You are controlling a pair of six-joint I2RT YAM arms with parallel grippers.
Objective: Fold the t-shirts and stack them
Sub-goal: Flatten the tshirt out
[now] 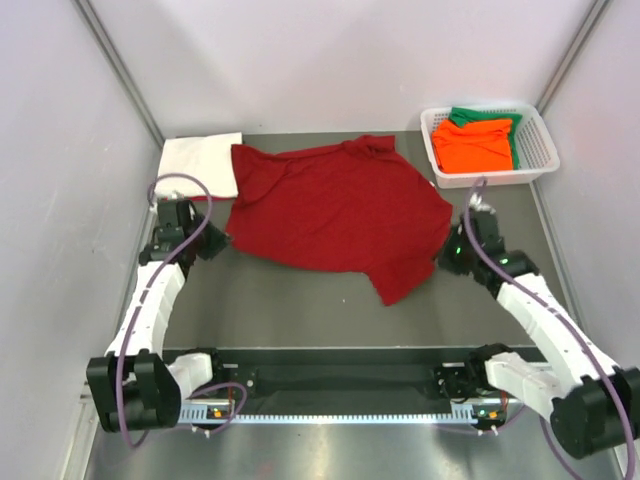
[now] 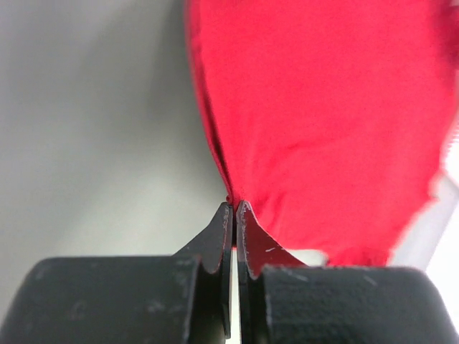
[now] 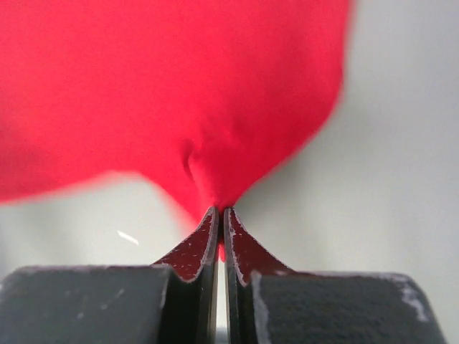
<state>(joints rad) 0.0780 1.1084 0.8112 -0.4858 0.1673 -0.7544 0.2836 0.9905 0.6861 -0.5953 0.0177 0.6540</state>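
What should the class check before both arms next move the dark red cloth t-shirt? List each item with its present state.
1. Left gripper shut on the dark red cloth t-shirt: ok.
2. Right gripper shut on its opposite side: ok.
3. Shirt lying flat and smooth: not ok, rumpled.
4. Shirt apart from the folded white cloth t-shirt: cannot tell, a sleeve reaches its edge.
5. Shirt apart from the white plastic lattice basket: ok.
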